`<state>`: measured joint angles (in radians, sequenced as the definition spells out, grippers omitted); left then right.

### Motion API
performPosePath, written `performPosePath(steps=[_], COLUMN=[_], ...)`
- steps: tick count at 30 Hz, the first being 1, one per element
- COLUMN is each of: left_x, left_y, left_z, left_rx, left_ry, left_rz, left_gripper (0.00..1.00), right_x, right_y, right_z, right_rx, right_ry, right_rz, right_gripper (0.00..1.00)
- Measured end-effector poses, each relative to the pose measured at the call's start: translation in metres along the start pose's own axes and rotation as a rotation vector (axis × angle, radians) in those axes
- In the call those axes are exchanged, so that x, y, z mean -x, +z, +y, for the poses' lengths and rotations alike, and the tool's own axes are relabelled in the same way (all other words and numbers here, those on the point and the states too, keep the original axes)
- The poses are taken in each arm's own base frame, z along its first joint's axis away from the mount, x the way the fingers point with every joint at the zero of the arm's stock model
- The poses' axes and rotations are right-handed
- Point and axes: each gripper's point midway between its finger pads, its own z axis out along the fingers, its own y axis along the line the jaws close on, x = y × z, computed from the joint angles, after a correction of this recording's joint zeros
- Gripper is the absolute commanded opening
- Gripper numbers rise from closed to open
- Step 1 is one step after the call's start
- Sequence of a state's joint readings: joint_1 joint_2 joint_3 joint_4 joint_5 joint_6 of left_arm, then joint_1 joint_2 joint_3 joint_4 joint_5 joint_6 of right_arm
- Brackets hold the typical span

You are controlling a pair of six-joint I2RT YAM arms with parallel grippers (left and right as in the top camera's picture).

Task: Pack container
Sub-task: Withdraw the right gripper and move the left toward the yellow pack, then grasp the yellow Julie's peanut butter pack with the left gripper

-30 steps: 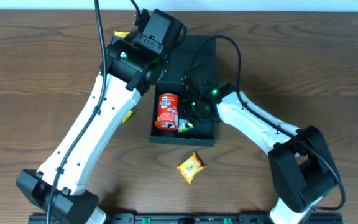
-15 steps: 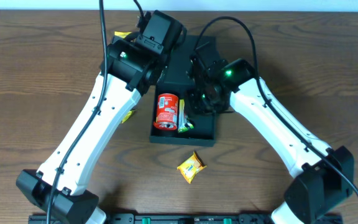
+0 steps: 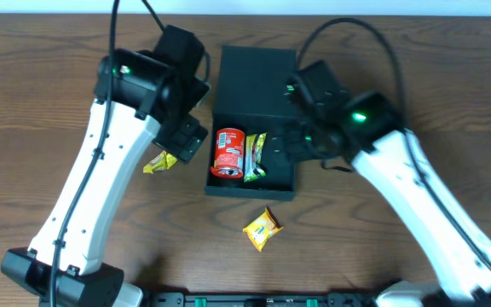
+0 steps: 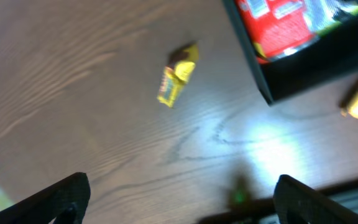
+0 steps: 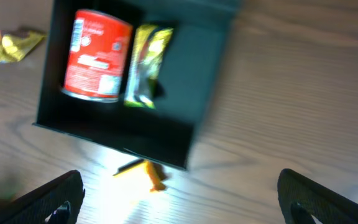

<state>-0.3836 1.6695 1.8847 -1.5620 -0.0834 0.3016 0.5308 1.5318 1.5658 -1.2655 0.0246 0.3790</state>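
Observation:
The container (image 3: pixel 254 189) is a dark box in the middle of the table, its lid (image 3: pixel 258 81) lying open flat behind it. Inside lie a red can (image 3: pixel 229 153) and a green-yellow snack packet (image 3: pixel 255 158), side by side. My right gripper (image 3: pixel 290 147) hovers open over the box's right half; its wrist view shows the container (image 5: pixel 201 74), the can (image 5: pixel 98 62) and the packet (image 5: pixel 146 65), with nothing between its fingers (image 5: pixel 58 199). My left gripper (image 3: pixel 188 136) stands open left of the box, above the table. Its wrist view shows a yellow packet (image 4: pixel 177 74) and the container's corner (image 4: pixel 303 68).
One yellow packet (image 3: pixel 262 228) lies on the wood in front of the container. Another yellow packet (image 3: pixel 160 162) lies to the container's left, under my left arm. The table's far edge runs along the top of the overhead view.
My right gripper opened, left the green-yellow packet in the container and pulled up and back to the right. My left arm swung left off the lid, which now shows fully.

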Motion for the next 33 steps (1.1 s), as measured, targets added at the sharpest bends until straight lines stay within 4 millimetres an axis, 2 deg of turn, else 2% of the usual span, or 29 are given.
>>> performPosePath(steps=[4,7,9,11,15,19,23,27,33], left_x=[-0.009,-0.011,-0.015,-0.022,-0.033,-0.03,-0.021,-0.021,-0.013], left_y=[0.002,0.005,0.012,0.03,0.074,0.113,0.141,0.166,0.192], left_z=[0.003,0.016,0.029,0.041,0.049,0.047,0.042,0.039,0.041], left_rx=[-0.094,-0.12,-0.126,-0.141,-0.178,-0.18,-0.181,-0.167,-0.118], left_ry=[0.064,0.062,0.047,0.042,0.102,0.155,0.174,0.19,0.194], left_rz=[0.007,-0.014,-0.015,0.001,0.021,-0.001,-0.06,-0.082,-0.147], left_gripper=[0.98,0.96,0.96,0.96,0.96,0.95,0.95,0.95,0.95], right_x=[-0.011,-0.021,-0.025,-0.028,-0.029,-0.025,-0.02,-0.019,-0.019], right_y=[-0.031,-0.049,-0.058,-0.065,-0.07,-0.07,-0.07,-0.07,-0.07], right_z=[-0.026,-0.035,-0.038,-0.039,-0.041,-0.042,-0.041,-0.041,-0.041], right_rx=[-0.043,-0.056,-0.055,-0.051,-0.053,-0.06,-0.058,-0.057,-0.056], right_ry=[0.038,0.048,0.05,0.05,0.052,0.053,0.054,0.061,0.078], right_rz=[-0.039,-0.061,-0.077,-0.093,-0.109,-0.126,-0.144,-0.148,-0.149], right_gripper=[0.99,0.99,0.99,0.99,0.99,0.99,0.99,0.99,0.99])
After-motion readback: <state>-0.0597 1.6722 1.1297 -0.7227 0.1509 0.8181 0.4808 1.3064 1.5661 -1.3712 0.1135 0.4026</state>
